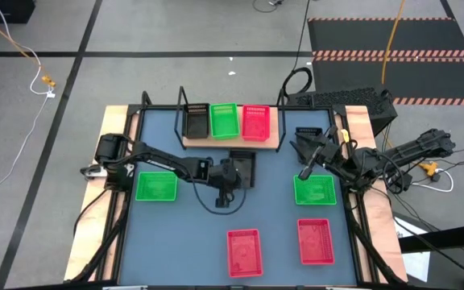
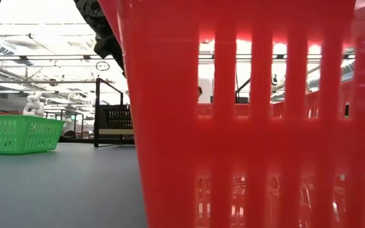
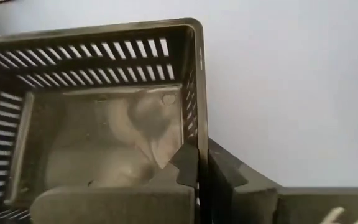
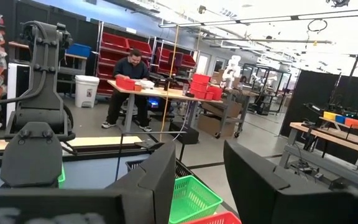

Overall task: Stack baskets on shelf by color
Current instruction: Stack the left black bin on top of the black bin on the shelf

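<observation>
Near the tabletop's (image 1: 176,145) middle, just off the shelf (image 1: 230,142), the left gripper (image 3: 197,177) has its fingers clamped on a wall of a black basket (image 3: 98,118), whose near end the wrist view cuts off. The right gripper (image 1: 304,171) hangs with fingers apart by the right edge above a green basket (image 1: 315,190). In the low view a red basket (image 2: 252,114) hides most of the tabletop.

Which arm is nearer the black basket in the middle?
Left. Its end effector grips the black basket wall; the right end effector hangs apart, above a green basket.
</observation>
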You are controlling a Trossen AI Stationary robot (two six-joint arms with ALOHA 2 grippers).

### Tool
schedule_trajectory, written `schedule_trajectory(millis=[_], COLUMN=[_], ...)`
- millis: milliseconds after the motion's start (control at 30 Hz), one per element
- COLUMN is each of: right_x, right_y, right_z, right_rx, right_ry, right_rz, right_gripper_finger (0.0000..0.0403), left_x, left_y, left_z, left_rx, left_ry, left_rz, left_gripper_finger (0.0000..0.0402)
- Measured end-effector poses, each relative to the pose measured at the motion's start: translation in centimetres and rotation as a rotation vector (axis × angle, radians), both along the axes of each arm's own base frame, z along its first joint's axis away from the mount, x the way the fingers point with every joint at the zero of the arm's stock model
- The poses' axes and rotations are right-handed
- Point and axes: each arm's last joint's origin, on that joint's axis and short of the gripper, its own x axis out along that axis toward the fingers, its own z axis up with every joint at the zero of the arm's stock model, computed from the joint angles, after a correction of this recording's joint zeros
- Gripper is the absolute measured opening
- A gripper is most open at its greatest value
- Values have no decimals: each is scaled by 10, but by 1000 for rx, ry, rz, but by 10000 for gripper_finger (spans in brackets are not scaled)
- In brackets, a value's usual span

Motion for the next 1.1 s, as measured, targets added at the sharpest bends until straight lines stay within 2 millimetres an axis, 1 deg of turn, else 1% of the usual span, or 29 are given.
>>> schedule_trajectory(millis=[133, 233, 333, 467, 567, 700, 767, 900, 967, 1100], right_x=[0, 0, 0, 0, 0, 0, 0, 0, 0, 0], right_y=[0, 0, 0, 0, 0, 0, 0, 0, 0, 0], right_z=[0, 0, 1, 1, 1, 1, 1, 1, 1, 1], right_rx=[0, 1, -8, -9, -7, -4, -4, -6, -8, -8], right_ry=[0, -2, -4, -6, -7, -10, -10, -9, -8, -7], right_rz=[0, 0, -2, -2, -2, 0, 1, 0, 0, 1], right_gripper_finger=[130, 130, 130, 130, 130, 130, 130, 130, 130, 130], left_x=[-1, -7, -14, -26, -40, -65, -76, -96, -104, -111], left_y=[-9, -17, -22, -24, -25, -20, -17, -9, -2, 20], left_z=[1, 11, 29, 66, 92, 119, 130, 147, 153, 152], left_rx=[-43, -25, -9, 5, 30, 93, 148, 297, 385, 515], left_ry=[4, 9, -17, -120, -165, -164, -168, -167, -151, -61], left_rz=[-76, -155, -191, -212, -242, -218, -190, -141, -74, 89], left_gripper_finger=[19, 10, 8, 13, 6, 15, 16, 6, 10, 18])
